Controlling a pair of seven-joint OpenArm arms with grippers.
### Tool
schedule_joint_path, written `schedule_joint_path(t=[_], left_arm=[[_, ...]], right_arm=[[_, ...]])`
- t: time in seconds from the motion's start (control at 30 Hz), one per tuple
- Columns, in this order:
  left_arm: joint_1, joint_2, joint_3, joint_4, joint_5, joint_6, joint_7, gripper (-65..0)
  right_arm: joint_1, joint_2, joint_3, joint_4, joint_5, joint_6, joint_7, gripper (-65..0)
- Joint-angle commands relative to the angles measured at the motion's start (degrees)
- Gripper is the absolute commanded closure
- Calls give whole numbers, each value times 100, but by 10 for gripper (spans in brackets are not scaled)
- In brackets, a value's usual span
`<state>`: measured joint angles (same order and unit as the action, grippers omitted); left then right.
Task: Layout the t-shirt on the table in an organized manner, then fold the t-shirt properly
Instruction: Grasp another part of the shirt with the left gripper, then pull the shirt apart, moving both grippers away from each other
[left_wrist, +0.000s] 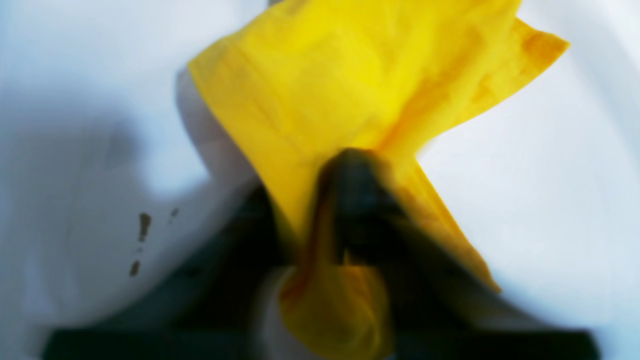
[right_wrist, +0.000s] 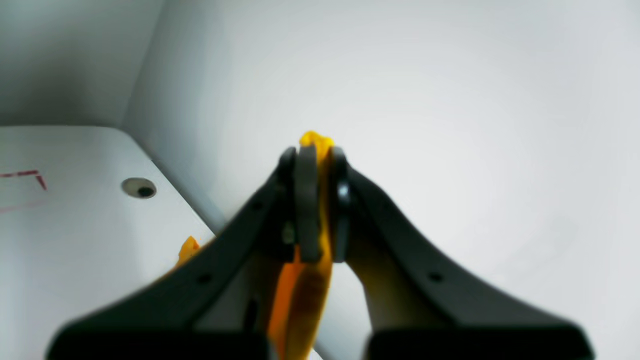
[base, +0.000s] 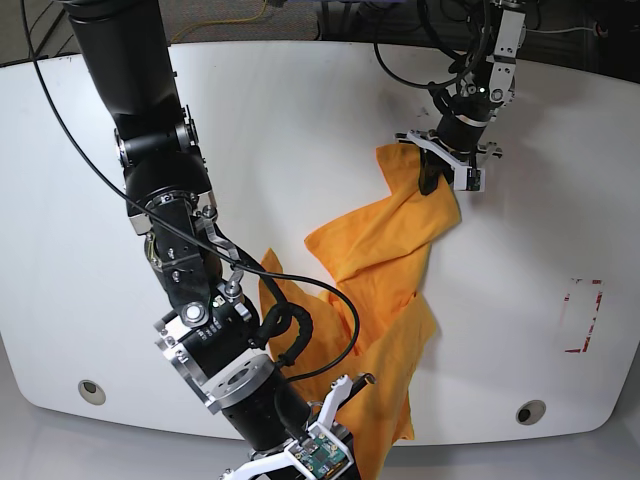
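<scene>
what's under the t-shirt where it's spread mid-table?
Only the white table shows around the t-shirt; whatever lies beneath the cloth is covered. The left gripper and right gripper pinch opposite ends.

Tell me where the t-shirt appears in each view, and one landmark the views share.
Left wrist: t-shirt fills the centre, pinched in dark jaws.
Right wrist: only a strip between the shut jaws, centre.
Base: spread across the middle, from upper right to bottom edge.
Shared landmark: the white table.
</scene>
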<state>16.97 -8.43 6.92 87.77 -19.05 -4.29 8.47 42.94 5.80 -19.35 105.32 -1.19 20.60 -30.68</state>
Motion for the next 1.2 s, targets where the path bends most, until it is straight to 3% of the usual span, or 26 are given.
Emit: schedule_joint_path(t=[0.0,0.23,0.43,0.83,1.17], left_arm=[[-128,-23,-46,107,-25,-14,133,0],[-84,-50,-345,546,-34,-41,274,0],[83,-59,-907,1215,-25,-428,292,0],[145,-322,-2279,1768,-25,-1166,766,0],[-181,-612,-2903,2454,-25,-1210,775,0]], right_arm=[[168,-4,138,84,-17,-95,153,-6],[18,4,428,84,-44,72,153,-6],[-70,22,867,48,-52,186,48,-6],[-70,453,1404,-259,-52,309,-207,-6],[282,734,1808,-1015,-52,309,-207,-6]])
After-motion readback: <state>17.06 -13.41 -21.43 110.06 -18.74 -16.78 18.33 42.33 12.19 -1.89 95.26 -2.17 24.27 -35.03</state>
